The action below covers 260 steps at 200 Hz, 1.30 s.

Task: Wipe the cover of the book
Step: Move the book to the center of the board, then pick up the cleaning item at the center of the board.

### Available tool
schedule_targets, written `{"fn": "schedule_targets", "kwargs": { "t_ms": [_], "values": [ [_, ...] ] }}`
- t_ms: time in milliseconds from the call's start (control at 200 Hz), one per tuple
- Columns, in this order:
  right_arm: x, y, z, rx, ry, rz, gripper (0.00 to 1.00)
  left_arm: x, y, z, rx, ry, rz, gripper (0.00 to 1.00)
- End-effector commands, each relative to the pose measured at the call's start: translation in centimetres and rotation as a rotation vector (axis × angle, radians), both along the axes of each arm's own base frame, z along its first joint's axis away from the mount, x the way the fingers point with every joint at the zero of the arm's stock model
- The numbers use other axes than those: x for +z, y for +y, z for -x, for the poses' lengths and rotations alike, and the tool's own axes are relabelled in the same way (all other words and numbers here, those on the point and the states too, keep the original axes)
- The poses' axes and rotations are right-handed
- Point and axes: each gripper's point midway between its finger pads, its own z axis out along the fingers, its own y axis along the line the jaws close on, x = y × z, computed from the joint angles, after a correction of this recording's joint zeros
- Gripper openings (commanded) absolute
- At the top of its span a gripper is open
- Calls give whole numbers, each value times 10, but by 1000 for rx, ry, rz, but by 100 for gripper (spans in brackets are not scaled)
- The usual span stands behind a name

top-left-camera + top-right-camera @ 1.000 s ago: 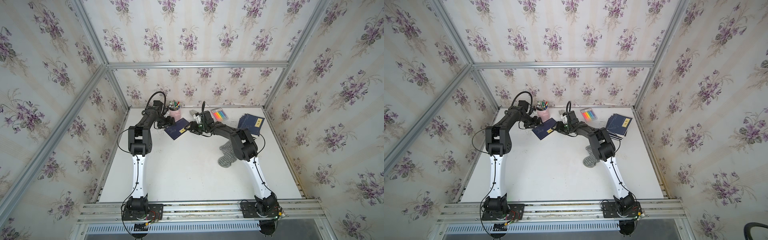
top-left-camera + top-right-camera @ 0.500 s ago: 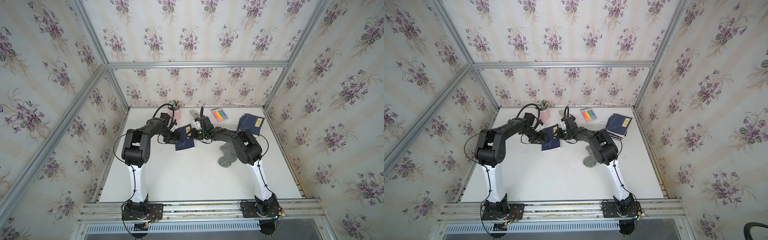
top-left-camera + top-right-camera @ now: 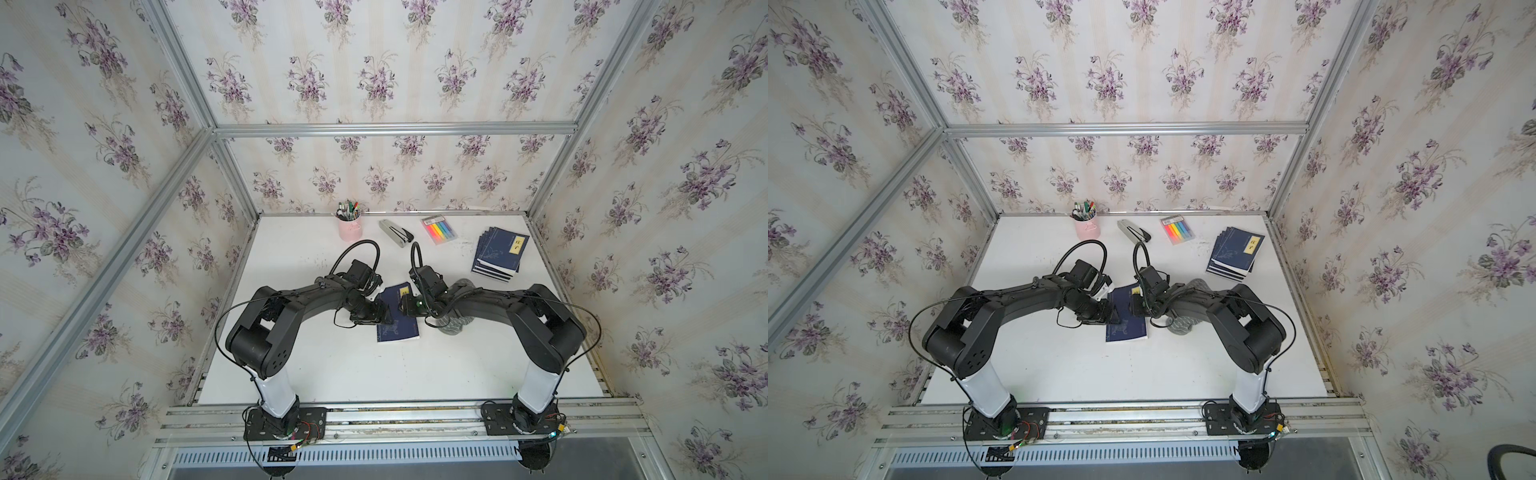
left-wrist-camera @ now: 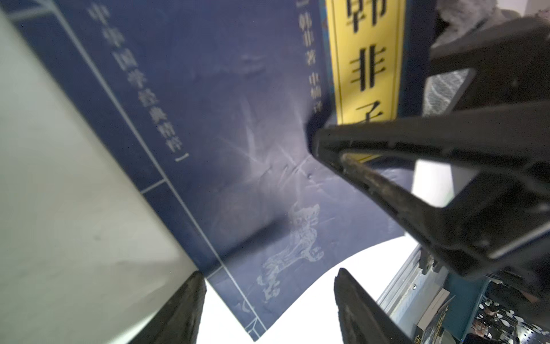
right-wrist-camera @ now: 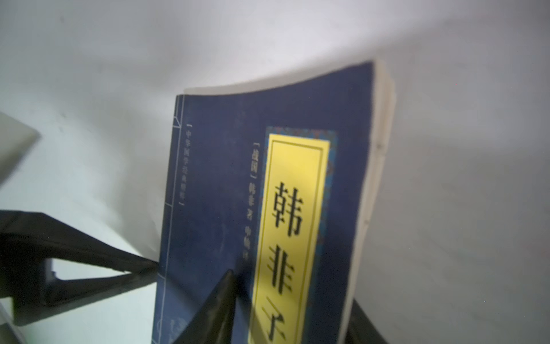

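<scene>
The book is dark blue with a yellow title label and lies tilted at the middle of the white table; both top views show it. My left gripper sits at its left edge, and its open fingers have much of the book's cover showing beyond them. My right gripper straddles the book's right edge. One of its fingers rests on the cover and the other is behind the page edge. A grey cloth lies under my right arm, held by neither gripper.
Along the back of the table stand a pink pen cup, a stapler and a pack of coloured tabs. A fanned stack of blue books lies at the back right. Metal frame posts and papered walls enclose the table.
Both arms have drawn back from the rear of the table toward its middle, bringing the book along. It lies tilted, and my right arm has come over the grey cloth.
</scene>
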Motion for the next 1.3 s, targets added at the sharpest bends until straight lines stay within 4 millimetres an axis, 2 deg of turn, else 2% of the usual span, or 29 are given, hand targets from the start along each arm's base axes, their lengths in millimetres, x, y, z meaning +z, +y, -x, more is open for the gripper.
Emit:
{"fn": "schedule_targets", "kwargs": {
  "t_ms": [0, 150, 250, 455, 540, 560, 620, 694, 859, 984, 1159, 1294],
  "values": [
    [10, -46, 1, -107, -56, 176, 55, 19, -8, -17, 41, -80, 49, 70],
    [53, -75, -8, -145, -161, 299, 63, 37, -12, -18, 11, -105, 67, 70],
    [70, -98, -9, -170, -195, 414, 71, 34, -9, -16, 3, -99, 43, 69],
    [50, -152, -3, -246, -111, 432, 75, 28, -3, -10, -1, -110, 24, 69],
    [46, -161, -1, -254, -108, 431, 79, 32, 0, -16, -16, -142, -10, 69],
    [45, -173, -4, -282, -100, 433, 80, 33, 0, -18, -23, -151, -16, 69],
    [41, -179, -7, -278, -99, 445, 88, 37, -1, -25, -44, -177, -34, 70],
    [35, -188, -16, -300, -73, 440, 90, 44, -5, -36, -75, -208, -41, 70],
    [32, -197, -54, -322, -57, 325, 91, 53, -15, -54, -119, -239, -40, 70],
    [29, -190, -71, -285, -43, 259, 92, 52, -20, -58, -136, -243, -27, 70],
    [13, -165, -66, -200, 15, 144, 92, 48, -23, -57, -145, -238, -10, 70],
    [-1, -160, -52, -191, 74, 110, 91, 45, -23, -56, -147, -244, -1, 70]
  ]
}}
